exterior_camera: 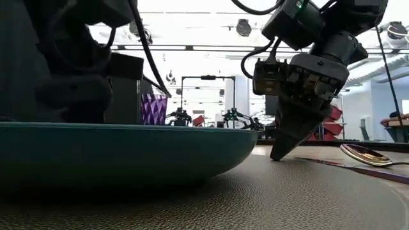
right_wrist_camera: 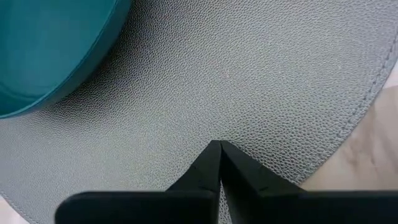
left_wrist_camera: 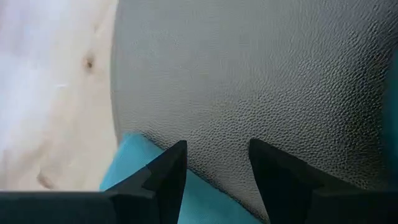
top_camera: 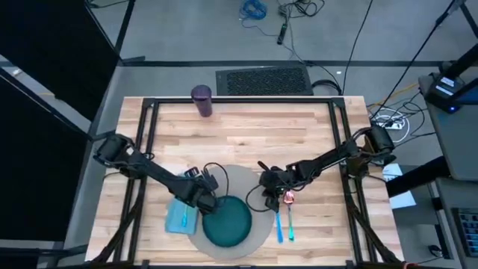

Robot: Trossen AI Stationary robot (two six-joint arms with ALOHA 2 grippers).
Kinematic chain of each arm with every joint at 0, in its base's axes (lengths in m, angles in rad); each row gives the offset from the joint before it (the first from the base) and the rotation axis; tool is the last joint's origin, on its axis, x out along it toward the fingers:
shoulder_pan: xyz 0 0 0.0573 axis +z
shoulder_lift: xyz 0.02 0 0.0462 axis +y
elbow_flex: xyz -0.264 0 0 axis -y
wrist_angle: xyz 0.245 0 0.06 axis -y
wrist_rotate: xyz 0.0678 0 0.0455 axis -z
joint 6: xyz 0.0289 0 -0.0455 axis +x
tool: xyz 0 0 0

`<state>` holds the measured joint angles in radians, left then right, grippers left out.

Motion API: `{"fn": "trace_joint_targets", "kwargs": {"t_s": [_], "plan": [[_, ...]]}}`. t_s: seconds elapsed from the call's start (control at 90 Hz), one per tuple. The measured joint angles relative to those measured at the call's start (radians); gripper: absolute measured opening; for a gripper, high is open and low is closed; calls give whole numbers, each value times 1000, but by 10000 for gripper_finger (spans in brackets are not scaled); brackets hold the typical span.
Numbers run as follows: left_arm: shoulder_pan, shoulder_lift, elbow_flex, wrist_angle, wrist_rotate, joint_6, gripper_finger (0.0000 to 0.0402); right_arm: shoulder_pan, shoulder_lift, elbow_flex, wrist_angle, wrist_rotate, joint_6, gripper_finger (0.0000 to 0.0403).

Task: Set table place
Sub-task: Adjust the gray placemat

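Observation:
The round grey mat (top_camera: 240, 181) lies near the table's (top_camera: 246, 134) front edge and bears the teal plate (top_camera: 226, 222). A light blue napkin (top_camera: 179, 218) lies at the mat's left edge. At its right lie a blue knife (top_camera: 279, 224) and a pink-bowled spoon (top_camera: 288, 199). The purple cup (top_camera: 201, 100) stands at the far edge. My left gripper (left_wrist_camera: 214, 165) hovers open over the mat's left edge and the napkin (left_wrist_camera: 134, 171). My right gripper (right_wrist_camera: 217, 149) is shut and points down at the mat, right of the plate (right_wrist_camera: 56, 50). My right gripper's shut fingertips (exterior_camera: 278, 155) come down from above to the mat's surface (right_wrist_camera: 249, 106), between the plate and the spoon (exterior_camera: 367, 154). I cannot tell whether they touch it.
A dark keyboard-like grid (top_camera: 263, 80) lies beyond the table's far edge. Bare wood stretches between the cup and the mat. The table's black frame (top_camera: 149, 112) runs along its sides.

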<state>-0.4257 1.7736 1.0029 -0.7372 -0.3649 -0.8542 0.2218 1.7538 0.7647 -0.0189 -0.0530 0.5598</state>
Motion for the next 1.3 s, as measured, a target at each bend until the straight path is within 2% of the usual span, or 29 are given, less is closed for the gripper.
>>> {"fn": "trace_joint_targets", "kwargs": {"t_s": [0.411, 0.944, 1.3], "plan": [[-2, 6, 1, 24, 42, -4, 162, -22, 0, 0, -4, -14, -23, 0], [-25, 7, 2, 25, 37, -26, 162, -58, -2, 0, -13, -5, -48, 0], [-27, 2, 48, -38, 2, 2, 162, -59, -129, -8, -113, 33, -58, 0]]}}
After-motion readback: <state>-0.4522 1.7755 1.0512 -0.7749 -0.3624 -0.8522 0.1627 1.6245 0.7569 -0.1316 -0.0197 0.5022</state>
